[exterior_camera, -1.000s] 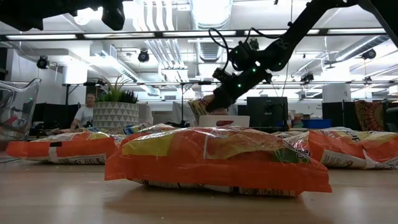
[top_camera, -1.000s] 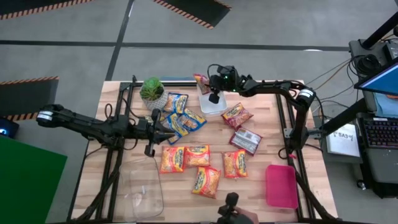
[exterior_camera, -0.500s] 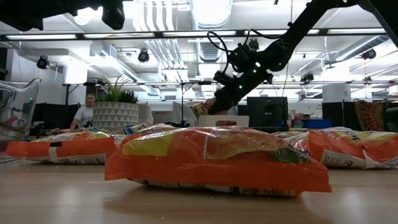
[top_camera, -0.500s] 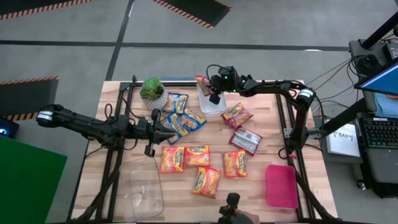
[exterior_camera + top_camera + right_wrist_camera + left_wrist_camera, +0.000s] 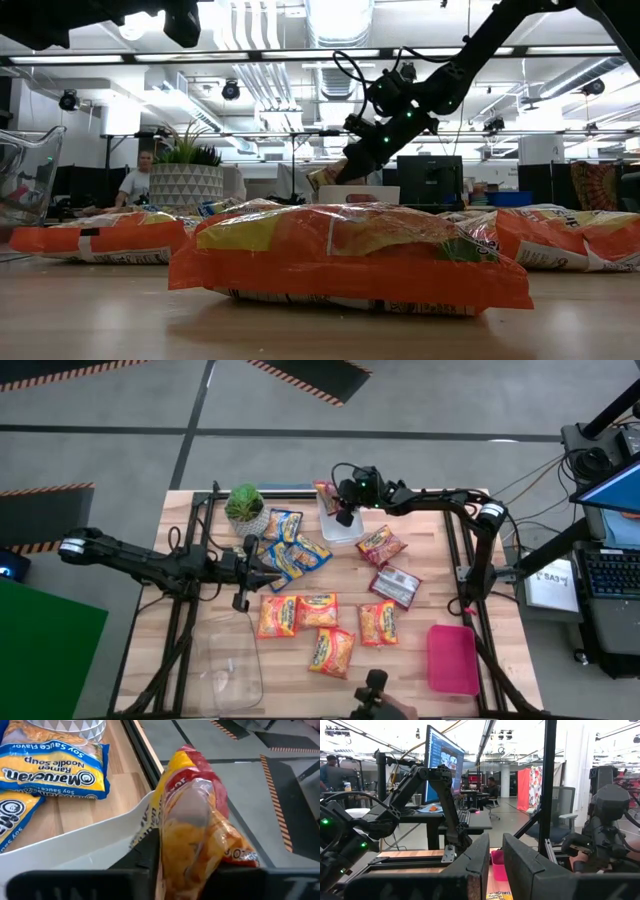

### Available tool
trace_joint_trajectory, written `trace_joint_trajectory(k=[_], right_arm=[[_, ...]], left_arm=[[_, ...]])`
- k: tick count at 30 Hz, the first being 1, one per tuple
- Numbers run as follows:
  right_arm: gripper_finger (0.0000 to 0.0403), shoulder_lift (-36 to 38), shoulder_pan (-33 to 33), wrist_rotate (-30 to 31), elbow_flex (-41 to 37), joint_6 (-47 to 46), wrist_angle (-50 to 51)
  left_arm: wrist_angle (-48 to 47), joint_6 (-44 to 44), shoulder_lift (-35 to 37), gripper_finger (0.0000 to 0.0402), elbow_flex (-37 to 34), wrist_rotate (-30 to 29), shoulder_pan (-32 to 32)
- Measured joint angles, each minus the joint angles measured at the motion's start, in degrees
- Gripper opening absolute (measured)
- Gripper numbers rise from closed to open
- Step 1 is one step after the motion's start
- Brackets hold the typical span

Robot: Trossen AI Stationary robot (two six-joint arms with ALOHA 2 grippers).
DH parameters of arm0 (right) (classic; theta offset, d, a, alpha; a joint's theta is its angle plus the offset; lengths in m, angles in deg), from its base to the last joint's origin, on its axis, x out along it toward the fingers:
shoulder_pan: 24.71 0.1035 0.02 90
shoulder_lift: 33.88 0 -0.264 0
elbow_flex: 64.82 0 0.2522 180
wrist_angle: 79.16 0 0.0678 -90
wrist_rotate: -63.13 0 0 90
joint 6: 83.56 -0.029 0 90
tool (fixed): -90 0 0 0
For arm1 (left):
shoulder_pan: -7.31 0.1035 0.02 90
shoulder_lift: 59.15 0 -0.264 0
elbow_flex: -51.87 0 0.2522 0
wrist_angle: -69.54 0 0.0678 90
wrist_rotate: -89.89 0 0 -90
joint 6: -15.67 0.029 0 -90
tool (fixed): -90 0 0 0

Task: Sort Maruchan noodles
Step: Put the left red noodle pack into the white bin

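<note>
The Maruchan noodles packet (image 5: pixel 200 835), red, is clamped by the right gripper (image 5: pixel 182 870) over the white bin (image 5: pixel 80 845); released crooked, it risks being dropped onto the floor beyond.

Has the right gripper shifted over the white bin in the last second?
No: right gripper with its red packet stayed in place over the white bin.
</note>
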Motion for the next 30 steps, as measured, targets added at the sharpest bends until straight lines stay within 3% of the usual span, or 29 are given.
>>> trace_joint_trajectory(k=[10, 19, 30], right_arm=[[0.0114, 0.0, 0.0, 1.3, 0.8, -0.2, 0.9], [0.0127, 0.0, 0.0, 1.5, 5.5, 0.0, 11.5], [0.0112, 0.1, 0.0, 1.5, 11.3, -0.1, 20.7]], left_arm=[[0.0, 0.0, 0.0, 0.0039, 0.0, 0.0, 0.0], [0.0, 0.0, 0.0, 0.0039, 0.0, 0.0, 0.0], [0.0, -0.2, 0.0, 0.0039, 0.0, 0.0, 0.0]])
